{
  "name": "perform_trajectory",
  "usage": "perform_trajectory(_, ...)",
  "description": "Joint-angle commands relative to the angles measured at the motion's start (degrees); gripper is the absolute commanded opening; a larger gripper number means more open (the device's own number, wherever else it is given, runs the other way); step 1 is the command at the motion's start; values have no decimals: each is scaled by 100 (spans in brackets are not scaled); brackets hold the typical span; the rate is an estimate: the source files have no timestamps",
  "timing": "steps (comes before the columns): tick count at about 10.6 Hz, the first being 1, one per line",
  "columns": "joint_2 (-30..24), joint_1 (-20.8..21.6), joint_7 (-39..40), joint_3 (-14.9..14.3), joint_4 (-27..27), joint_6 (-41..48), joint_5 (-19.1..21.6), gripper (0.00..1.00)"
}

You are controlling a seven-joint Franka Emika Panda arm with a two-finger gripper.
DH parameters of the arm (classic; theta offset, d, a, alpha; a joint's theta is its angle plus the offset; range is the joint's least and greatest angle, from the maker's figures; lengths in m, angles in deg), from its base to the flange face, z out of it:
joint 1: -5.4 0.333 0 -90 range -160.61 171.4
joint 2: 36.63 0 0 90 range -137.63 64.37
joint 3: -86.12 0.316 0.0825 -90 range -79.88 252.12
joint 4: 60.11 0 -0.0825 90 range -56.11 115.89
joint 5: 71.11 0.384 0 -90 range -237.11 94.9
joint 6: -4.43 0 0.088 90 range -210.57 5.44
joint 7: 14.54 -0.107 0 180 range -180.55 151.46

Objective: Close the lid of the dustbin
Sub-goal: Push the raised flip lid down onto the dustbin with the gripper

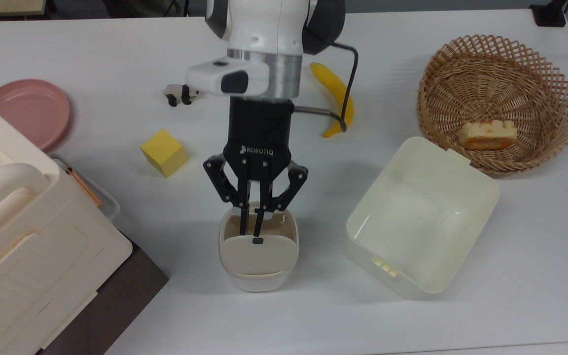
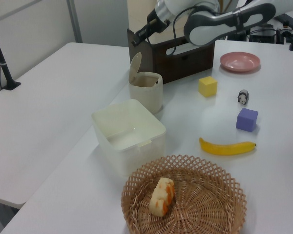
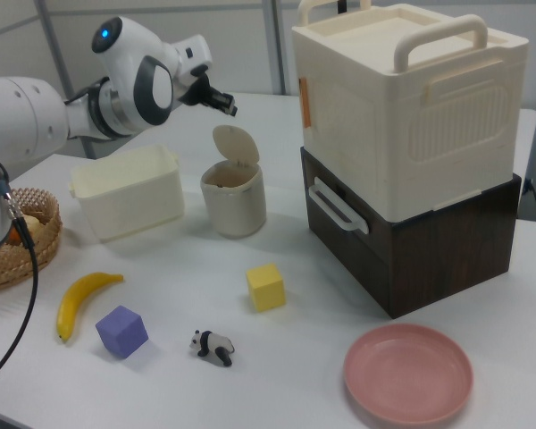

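Small off-white dustbin (image 2: 146, 91) on the white table, upright; its beige-grey lid (image 2: 135, 67) stands open, raised at the rim.

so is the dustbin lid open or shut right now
Open. The lid stands upright, hinged back from the dustbin, whose rim and inside are exposed in the right view.
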Motion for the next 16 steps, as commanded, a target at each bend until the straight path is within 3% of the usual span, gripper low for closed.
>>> perform_trajectory(1,297,73,-132,-94,-89,-150,-242,17)
perform_trajectory(4,236,73,-71,-85,105,-72,-252,15)
perform_trajectory(7,-115,99,200,-7,814,515,-173,12)
perform_trajectory(10,-107,170,228,64,1185,781,-155,11)
perform_trajectory(14,95,187,264,73,1318,808,-147,11)
perform_trajectory(16,-150,144,263,73,1265,825,238,11)
